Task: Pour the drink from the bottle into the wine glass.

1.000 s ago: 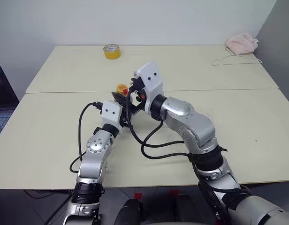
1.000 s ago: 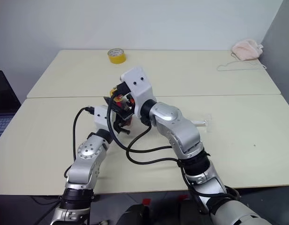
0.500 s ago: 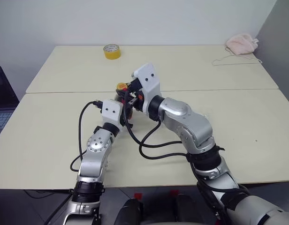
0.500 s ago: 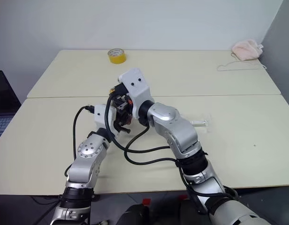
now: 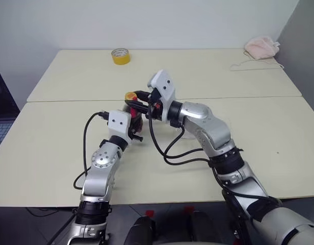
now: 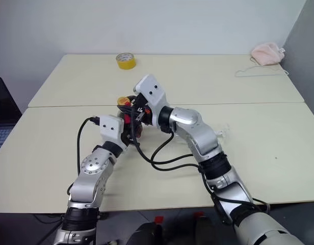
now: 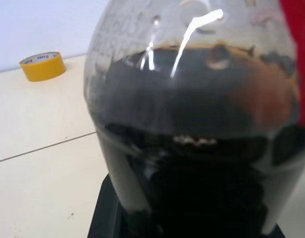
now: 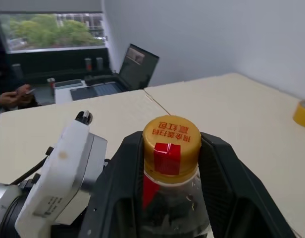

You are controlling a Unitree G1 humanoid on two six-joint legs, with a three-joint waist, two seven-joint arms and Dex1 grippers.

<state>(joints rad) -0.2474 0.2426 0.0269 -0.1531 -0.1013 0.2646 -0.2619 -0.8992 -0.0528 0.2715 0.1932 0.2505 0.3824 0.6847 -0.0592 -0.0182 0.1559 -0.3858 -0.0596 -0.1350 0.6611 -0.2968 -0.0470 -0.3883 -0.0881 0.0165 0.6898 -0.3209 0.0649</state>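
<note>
Right wrist view looks along two black fingers (image 8: 118, 193) that stand on either side of the yellow cap (image 8: 171, 143) of the bottle (image 8: 172, 208), pressed against the cap and neck, so the right gripper (image 8: 171, 163) is clenched on the cap. A red strip runs down from the cap over the clear neck. In the left eye view the bottle (image 5: 133, 116) stands upright near the middle of the table (image 5: 55, 143), just on the near side of the seam between the two tabletops, with the right gripper (image 5: 139, 97) coming at its top from the robot's right. The left gripper (image 5: 132, 125) is behind its white wrist housing at the bottle's body; its fingers are closed tight around the body, and the left wrist view has the rounded clear body (image 7: 192, 124) right against the camera. The drink (image 7: 192, 163), dark brown, reaches most of the way up that body. The glass (image 6: 220, 133) shows faintly on the table to the robot's right of the right forearm, well apart from the bottle; I cannot tell how it lies. A yellow tape roll (image 5: 121, 56) sits on the far tabletop, and a pink cloth (image 5: 261, 47) lies at the far right corner.
</note>
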